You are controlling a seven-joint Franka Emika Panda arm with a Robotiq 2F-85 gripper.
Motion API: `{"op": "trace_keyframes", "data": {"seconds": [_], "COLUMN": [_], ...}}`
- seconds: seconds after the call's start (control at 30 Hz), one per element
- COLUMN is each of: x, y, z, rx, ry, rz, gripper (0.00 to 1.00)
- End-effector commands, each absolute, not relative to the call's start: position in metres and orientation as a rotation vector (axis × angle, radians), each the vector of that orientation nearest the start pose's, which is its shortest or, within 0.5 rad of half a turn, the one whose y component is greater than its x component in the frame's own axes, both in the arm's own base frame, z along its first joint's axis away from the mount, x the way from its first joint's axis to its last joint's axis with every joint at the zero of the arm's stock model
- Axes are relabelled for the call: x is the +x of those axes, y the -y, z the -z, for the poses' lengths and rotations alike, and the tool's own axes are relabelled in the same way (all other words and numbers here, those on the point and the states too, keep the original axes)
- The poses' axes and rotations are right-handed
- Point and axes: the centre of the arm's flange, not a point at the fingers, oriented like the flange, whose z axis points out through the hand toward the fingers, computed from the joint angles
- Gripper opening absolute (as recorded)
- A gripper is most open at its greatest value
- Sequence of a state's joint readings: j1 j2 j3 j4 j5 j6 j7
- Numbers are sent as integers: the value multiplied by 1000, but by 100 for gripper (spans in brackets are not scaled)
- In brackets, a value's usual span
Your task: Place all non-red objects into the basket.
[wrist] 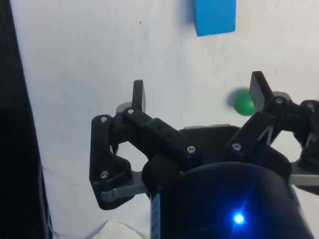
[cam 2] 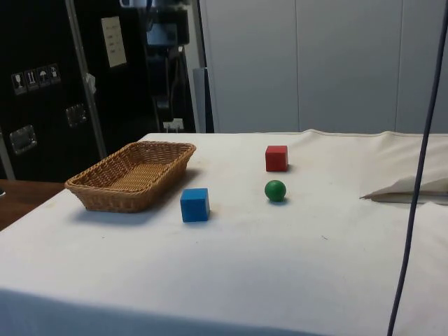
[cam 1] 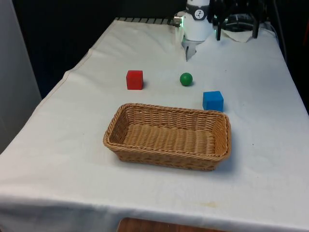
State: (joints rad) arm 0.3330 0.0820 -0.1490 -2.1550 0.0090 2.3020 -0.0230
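Note:
A woven basket point(cam 1: 169, 109) point(cam 2: 105, 199) stands near the middle of the table, and all three objects lie outside it on the cloth. A blue cube point(cam 1: 213, 101) point(cam 2: 194, 204) point(wrist: 214, 16) sits just behind the basket's corner on the front view's right. Farther back lies a green ball point(cam 1: 186, 79) point(cam 2: 275, 190) point(wrist: 243, 102), with a red cube point(cam 1: 134, 79) point(cam 2: 276, 158) to its left in the front view. My gripper point(wrist: 199, 92) hangs open high above the cloth with nothing between its fingers. One fingertip point(wrist: 259, 87) lines up close to the green ball.
The robot's base point(cam 1: 197, 21) stands at the table's far end. A raised fold of the cloth point(cam 2: 413, 190) lies beside it. A dark cable point(cam 2: 413, 210) hangs down at the side view's right. The table drops off at its left edge point(cam 1: 53, 89) in the front view.

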Motion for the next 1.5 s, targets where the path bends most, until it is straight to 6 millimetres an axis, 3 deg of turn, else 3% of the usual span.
{"op": "trace_keyframes", "data": {"seconds": [0.0, 0.23, 0.27, 0.5, 0.53, 0.57, 1.47], "x": [546, 553, 552, 555, 555, 555, 560], "y": [-103, -101, -102, -97, -96, -96, -67], "z": [-363, -334, -339, -305, -309, -299, -223], "rx": [-3123, -3129, -3134, -3132, -3142, -3132, -3087], "ry": [320, 323, 322, 325, 322, 322, 314], "rz": [112, 97, 89, 92, 82, 90, 79], "gripper": [100, 100, 100, 100, 100, 100, 100]}}
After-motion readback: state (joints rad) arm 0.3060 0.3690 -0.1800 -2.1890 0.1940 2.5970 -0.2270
